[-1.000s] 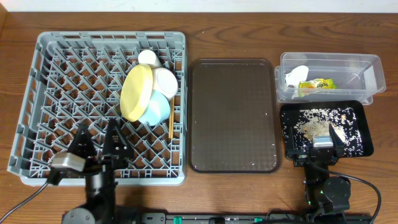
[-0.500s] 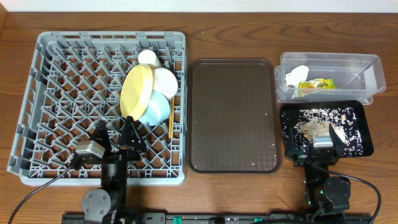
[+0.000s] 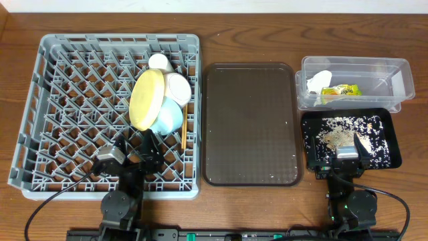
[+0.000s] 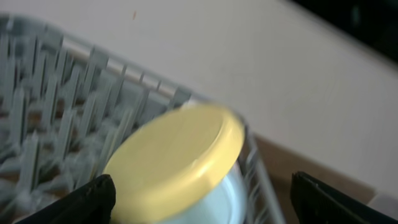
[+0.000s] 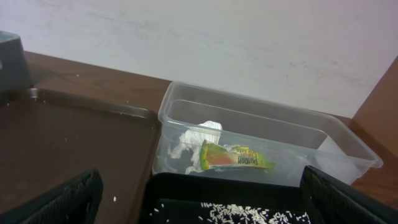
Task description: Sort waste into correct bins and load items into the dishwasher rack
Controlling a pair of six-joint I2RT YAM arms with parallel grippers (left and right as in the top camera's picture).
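Note:
The grey dishwasher rack (image 3: 67, 87) holds the yellow plate (image 3: 146, 99), light blue bowl (image 3: 168, 117), cream cup (image 3: 159, 61), small white bowl (image 3: 179, 88) and wooden chopsticks (image 3: 183, 132). My left gripper (image 3: 132, 148) is open and empty above the rack's front, just below the plate (image 4: 174, 162). The clear tub (image 3: 394, 70) holds the white tissue (image 3: 318, 79) and the green-and-yellow wrapper (image 3: 341, 90). The black tray (image 3: 394, 150) holds beige crumbs (image 3: 338, 137). My right gripper (image 3: 348, 157) is open and empty at the tray's near edge. The wrapper (image 5: 236, 157) also shows in the right wrist view.
A large brown serving tray (image 3: 251, 124) lies between the rack and the bins, with a few crumbs near its edges. The wooden table's front edge is close behind both arms.
My left arm has moved right and toward the plate over the rack's front. The right arm and all objects have stayed still.

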